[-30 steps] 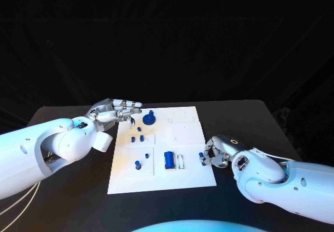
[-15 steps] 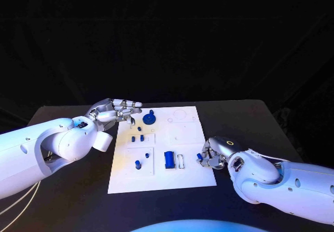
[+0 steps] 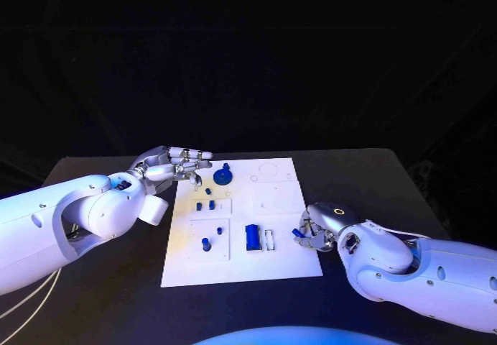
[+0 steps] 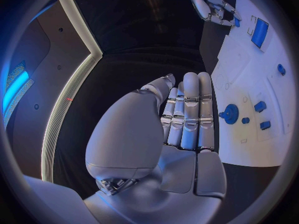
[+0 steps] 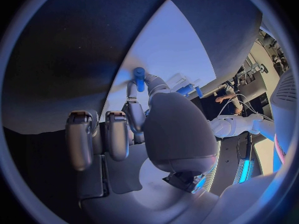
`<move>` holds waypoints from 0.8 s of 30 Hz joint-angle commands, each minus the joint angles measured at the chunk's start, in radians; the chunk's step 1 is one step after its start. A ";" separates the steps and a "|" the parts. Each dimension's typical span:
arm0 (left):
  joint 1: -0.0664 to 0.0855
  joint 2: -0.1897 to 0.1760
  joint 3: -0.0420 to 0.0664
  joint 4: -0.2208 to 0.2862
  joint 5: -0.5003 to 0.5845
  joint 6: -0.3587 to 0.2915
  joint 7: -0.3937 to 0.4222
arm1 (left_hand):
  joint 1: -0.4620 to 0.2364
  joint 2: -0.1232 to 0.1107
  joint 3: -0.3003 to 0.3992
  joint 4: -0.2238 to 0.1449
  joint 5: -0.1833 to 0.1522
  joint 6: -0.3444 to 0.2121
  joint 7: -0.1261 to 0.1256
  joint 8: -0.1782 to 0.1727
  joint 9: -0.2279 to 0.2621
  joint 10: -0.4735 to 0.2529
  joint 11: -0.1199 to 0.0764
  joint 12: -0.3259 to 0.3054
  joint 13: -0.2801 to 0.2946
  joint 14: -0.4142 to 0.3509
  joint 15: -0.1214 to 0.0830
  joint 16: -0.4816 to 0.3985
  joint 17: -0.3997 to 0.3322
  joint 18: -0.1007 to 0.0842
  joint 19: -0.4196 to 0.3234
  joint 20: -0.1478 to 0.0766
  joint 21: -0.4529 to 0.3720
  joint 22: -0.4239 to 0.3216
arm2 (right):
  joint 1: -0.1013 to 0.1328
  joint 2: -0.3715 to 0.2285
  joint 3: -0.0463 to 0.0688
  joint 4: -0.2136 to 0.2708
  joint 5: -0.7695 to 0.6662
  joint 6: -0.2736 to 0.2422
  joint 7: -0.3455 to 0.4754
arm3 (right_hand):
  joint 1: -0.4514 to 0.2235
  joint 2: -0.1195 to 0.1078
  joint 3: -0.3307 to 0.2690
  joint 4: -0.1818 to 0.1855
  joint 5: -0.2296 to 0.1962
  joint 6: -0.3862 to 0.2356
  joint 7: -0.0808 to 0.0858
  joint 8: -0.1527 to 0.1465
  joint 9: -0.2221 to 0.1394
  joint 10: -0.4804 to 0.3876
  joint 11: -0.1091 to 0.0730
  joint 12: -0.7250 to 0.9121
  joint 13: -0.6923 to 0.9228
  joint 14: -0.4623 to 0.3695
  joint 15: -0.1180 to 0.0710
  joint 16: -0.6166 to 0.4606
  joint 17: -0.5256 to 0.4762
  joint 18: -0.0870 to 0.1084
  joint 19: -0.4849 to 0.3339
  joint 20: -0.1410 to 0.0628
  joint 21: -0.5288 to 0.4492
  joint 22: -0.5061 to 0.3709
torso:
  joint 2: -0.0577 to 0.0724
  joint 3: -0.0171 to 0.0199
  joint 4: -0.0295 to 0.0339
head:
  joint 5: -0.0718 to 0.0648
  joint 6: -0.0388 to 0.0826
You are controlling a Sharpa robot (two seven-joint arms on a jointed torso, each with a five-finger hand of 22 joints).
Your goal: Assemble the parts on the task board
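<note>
right hand (image 3: 314,231) pinching small blue part (image 5: 139,78) at task board (image 3: 285,201) right edge | left hand (image 3: 171,167) hovering at board's far-left corner, fingers (image 4: 190,109) straight, together, holding nothing

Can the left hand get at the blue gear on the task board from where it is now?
Probably yes. The left hand holds nothing and hovers at the task board edge right beside the blue gear, with nothing between them.

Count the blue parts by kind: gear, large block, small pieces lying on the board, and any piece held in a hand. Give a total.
Gear: 1
Large block: 1
Small pieces on the board: 5
Piece held by the right hand: 1
Total: 8
</note>
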 commanded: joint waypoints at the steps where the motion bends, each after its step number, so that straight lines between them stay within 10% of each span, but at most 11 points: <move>1: 0.001 0.001 0.001 0.003 -0.004 0.018 0.000 | -0.004 0.002 -0.005 0.001 0.000 -0.006 0.002 0.005 -0.001 -0.008 -0.001 0.004 0.001 -0.006 0.000 -0.003 -0.001 0.013 -0.002 0.005 -0.006 -0.001 | -0.011 0.004 -0.010 -0.011 -0.041 0.124 -0.019 | 0.034 -0.001 0.017 -0.011 -0.019 0.002 -0.001 -0.007 0.001 -0.005 0.000 -0.007 -0.003 0.074 0.002 -0.004 0.121 0.002 0.071 0.001 -0.006 0.241 | 0.000 -0.0001 0.0008 | -0.001 -0.001; 24: 0.001 0.002 0.001 0.003 -0.014 0.025 -0.008 | -0.002 0.002 -0.005 0.000 0.000 -0.007 0.002 0.005 -0.002 -0.010 -0.001 0.004 0.001 -0.006 0.000 -0.003 -0.001 0.014 -0.002 0.005 -0.007 -0.001 | -0.006 0.001 -0.008 0.014 0.046 0.048 -0.039 | 0.049 -0.002 0.170 -0.020 0.040 0.022 -0.010 -0.008 0.006 0.002 -0.008 0.001 0.003 0.077 -0.004 0.003 0.137 -0.003 0.082 -0.004 0.016 0.248 | -0.001 0.0004 -0.0006 | 0.002 0.003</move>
